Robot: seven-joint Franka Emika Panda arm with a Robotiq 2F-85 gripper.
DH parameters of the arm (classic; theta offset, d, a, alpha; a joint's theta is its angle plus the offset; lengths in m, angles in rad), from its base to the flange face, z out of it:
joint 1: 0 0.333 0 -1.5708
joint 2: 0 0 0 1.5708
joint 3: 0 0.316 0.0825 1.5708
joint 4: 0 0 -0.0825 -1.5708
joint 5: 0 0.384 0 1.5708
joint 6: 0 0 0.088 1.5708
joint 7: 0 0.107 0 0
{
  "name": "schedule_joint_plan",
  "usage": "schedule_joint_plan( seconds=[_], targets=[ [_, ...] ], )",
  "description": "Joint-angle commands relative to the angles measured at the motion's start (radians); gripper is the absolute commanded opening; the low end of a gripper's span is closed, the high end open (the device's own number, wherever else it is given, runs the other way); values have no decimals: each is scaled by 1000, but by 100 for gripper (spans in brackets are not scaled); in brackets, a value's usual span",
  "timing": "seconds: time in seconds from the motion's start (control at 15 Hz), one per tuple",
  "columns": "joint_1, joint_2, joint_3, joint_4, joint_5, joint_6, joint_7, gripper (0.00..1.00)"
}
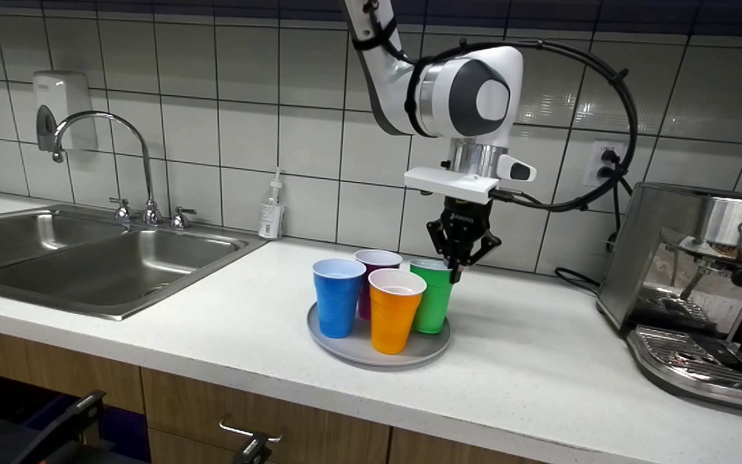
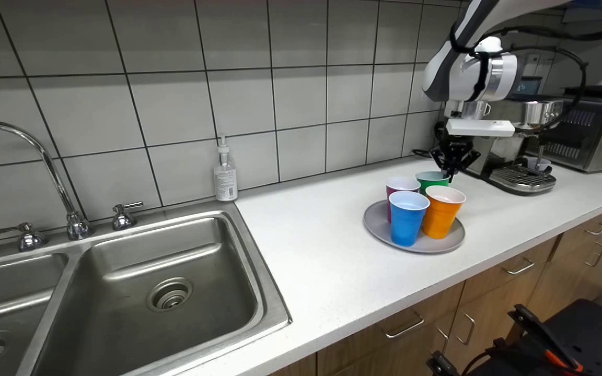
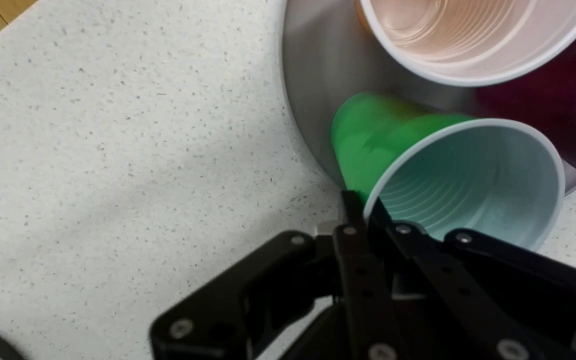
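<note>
**Directly below the claw, a green cup pinched by its rim**

At the claw's tips we see one wall of the green cup gripped: one jaw sits inside the cup and one outside, clamped together on the pale rim. The cup's base is below, near the edge of a round gray plate that lies on the white counter.

Three more cups share the plate, and in both exterior views we find them left of the claw. The orange cup and the partly hidden purple cup flank the green one; the blue cup is farthest from the claw.

To the right of the claw in both exterior views sits a steel espresso machine. Well to its left we see the steel sink, the chrome faucet and a clear pump bottle by the tiled wall.
</note>
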Motion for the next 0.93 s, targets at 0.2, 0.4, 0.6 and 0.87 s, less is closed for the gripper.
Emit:
schedule_joint_plan(
  seconds=[0.2, 0.4, 0.6, 0.87],
  targets=[
    [-21, 20, 21, 27, 21, -5, -28, 1],
    [-21, 19, 22, 26, 21, -5, -28, 1],
    [-20, 18, 20, 26, 20, -6, -23, 32],
    [-22, 10, 20, 22, 21, -8, -26, 59]
  ],
)
